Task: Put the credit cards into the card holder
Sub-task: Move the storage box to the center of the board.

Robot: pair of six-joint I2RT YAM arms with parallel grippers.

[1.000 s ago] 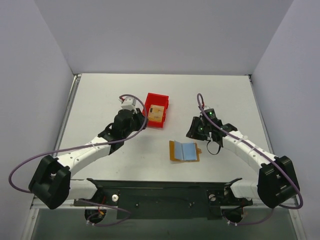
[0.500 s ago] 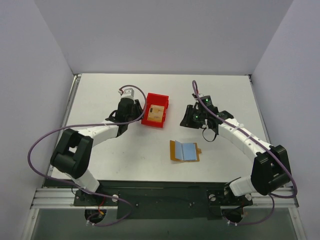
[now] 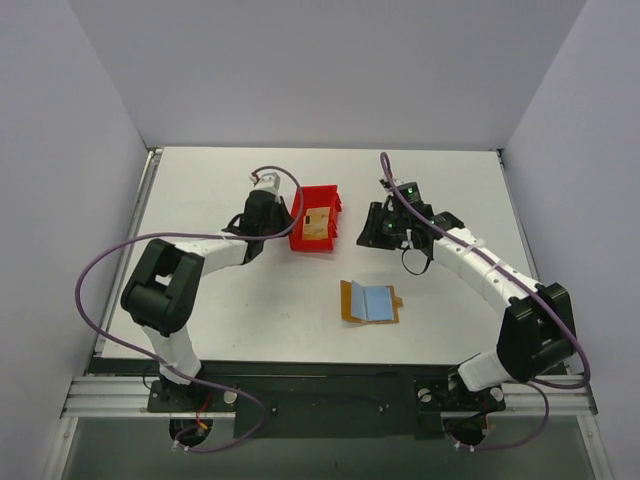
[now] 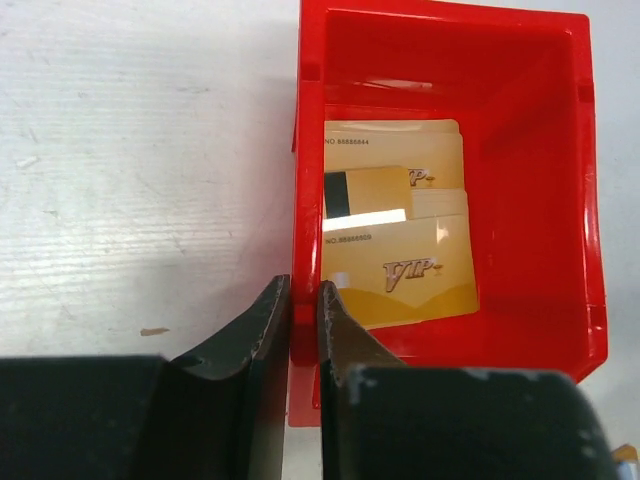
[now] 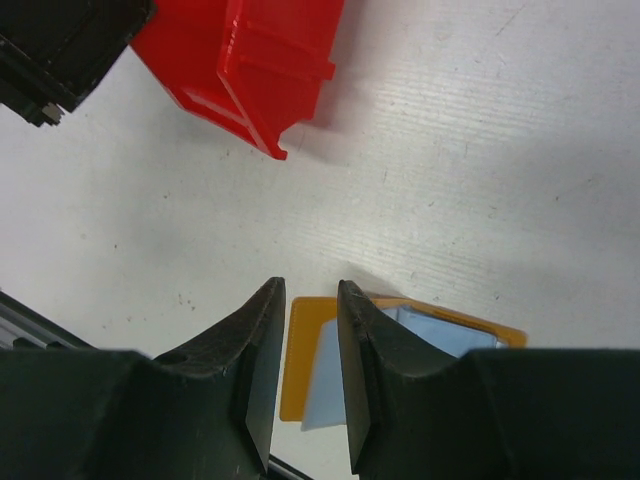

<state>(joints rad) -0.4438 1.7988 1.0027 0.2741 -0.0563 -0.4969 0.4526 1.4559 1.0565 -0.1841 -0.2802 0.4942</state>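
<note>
On my left gripper (image 4: 303,300) the jaws pinch one wall of the red plastic bin (image 4: 540,200). The flat gold credit cards (image 4: 400,270) lie inside. On my right gripper (image 5: 311,300) the jaws are a little apart, empty, near the orange-and-blue card holder (image 3: 370,302).

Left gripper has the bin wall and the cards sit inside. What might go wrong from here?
1. The left gripper pinches only one thin wall of the red bin; the bin may slip or twist.
2. If it tips, the overlapping credit cards may slide out and scatter, missing the card holder.
</note>
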